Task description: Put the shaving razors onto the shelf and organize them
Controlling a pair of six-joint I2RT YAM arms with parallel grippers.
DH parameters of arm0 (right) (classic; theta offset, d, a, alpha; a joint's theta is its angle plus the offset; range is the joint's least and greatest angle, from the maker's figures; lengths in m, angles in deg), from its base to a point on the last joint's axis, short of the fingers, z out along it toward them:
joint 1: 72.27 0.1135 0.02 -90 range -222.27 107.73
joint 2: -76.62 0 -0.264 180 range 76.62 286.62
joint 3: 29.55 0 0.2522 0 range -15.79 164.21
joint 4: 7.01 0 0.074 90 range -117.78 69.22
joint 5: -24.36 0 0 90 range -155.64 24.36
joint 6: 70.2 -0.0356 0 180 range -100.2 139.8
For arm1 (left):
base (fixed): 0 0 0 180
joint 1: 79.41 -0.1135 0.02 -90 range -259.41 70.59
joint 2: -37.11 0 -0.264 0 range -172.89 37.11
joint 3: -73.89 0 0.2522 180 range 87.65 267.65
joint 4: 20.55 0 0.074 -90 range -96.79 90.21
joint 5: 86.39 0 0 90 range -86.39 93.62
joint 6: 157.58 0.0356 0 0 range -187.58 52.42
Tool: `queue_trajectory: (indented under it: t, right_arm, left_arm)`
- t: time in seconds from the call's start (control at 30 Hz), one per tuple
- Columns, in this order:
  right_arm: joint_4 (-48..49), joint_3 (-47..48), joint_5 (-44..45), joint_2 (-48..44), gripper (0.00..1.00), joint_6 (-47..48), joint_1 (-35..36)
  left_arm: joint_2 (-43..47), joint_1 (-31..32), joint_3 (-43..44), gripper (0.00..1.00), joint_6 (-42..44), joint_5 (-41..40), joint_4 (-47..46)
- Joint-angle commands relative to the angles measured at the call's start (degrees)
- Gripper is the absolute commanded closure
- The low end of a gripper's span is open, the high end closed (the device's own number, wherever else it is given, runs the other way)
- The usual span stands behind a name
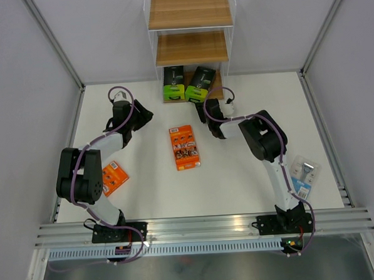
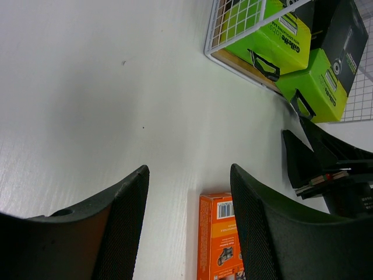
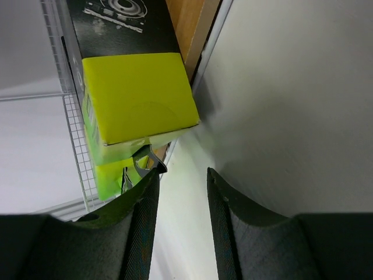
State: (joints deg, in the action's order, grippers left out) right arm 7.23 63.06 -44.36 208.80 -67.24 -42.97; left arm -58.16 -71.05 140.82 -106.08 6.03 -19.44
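Note:
The shelf (image 1: 191, 49) stands at the table's far edge. On its bottom board lie two green-and-black razor packs (image 1: 174, 83) (image 1: 200, 84), side by side. My right gripper (image 1: 209, 117) hovers open just in front of the right-hand green pack (image 3: 137, 96), its left fingertip (image 3: 152, 175) at the pack's hang tab and nothing between the fingers. An orange razor pack (image 1: 184, 147) lies flat mid-table. My left gripper (image 1: 145, 115) is open, left of centre, with the orange pack (image 2: 220, 239) ahead of its fingers and apart from them.
A second orange pack (image 1: 115, 177) lies near the left arm's elbow, partly covered by it. A light blue blister pack (image 1: 303, 174) rests beside the right arm's lower link. The two upper shelf boards (image 1: 189, 11) are bare. Grey walls enclose the table.

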Motion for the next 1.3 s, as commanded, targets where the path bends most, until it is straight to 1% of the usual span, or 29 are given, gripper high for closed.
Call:
queue_trajectory:
  t: [0.0, 0.27, 0.43, 0.47, 0.53, 0.57, 0.6, 0.9, 0.93, 0.97, 1.07, 1.27]
  right_arm:
    - [1.17, 1.04, 0.43, -0.87, 0.55, -0.32, 0.23]
    - [-0.15, 4.91, 2.63, 0.27, 0.53, 1.35, 0.23]
    - [-0.67, 7.54, 3.77, 2.2, 0.56, 1.79, -0.29]
    - [-0.85, 8.33, 4.03, 2.55, 0.59, 1.79, -0.3]
    - [-1.03, 8.86, 3.69, 3.43, 0.63, 1.79, -0.65]
    - [-0.94, 8.95, 3.51, 3.61, 0.68, 1.79, -0.73]
    - [-0.94, 8.87, 3.51, 3.61, 0.7, 1.79, -0.91]
    - [-0.68, 6.41, 2.81, 2.56, 0.82, 1.7, -1.0]
    - [-0.68, 5.8, 2.8, 2.38, 0.85, 1.62, -0.91]
    - [-0.59, 5.44, 2.72, 2.29, 0.91, 1.44, -1.0]
    - [0.29, 3.77, 2.8, 1.68, 1.0, 0.83, -1.0]
    - [0.38, 1.4, 2.8, -0.6, 1.0, 2.49, -1.96]
  left_arm:
    - [-0.1, -0.27, 0.1, 0.37, 0.97, 1.45, -2.91]
    - [0.25, -0.36, 0.27, 0.37, 1.59, 0.92, -2.56]
    - [-0.27, -0.63, 0.27, 0.37, 1.59, 0.93, -2.56]
    - [-0.36, -0.71, 0.27, 0.37, 1.59, 1.01, -2.65]
    - [-0.36, -0.8, 0.27, 0.37, 1.67, 1.1, -2.65]
    - [-0.27, -0.89, 0.27, 0.37, 1.76, 1.19, -2.74]
    - [-0.27, -0.89, 0.27, 0.37, 1.68, 1.19, -2.82]
    - [-0.27, -0.98, 0.53, 0.37, 1.59, 1.72, -2.83]
    - [-0.27, -0.98, 0.53, 0.37, 1.59, 1.63, -2.82]
    - [-0.19, -0.98, 0.45, 0.37, 1.5, 1.71, -2.65]
    - [0.16, -0.98, 0.36, 0.37, 1.59, 1.72, -2.56]
    - [0.69, -0.98, 0.27, 0.37, 1.41, 1.63, -2.3]
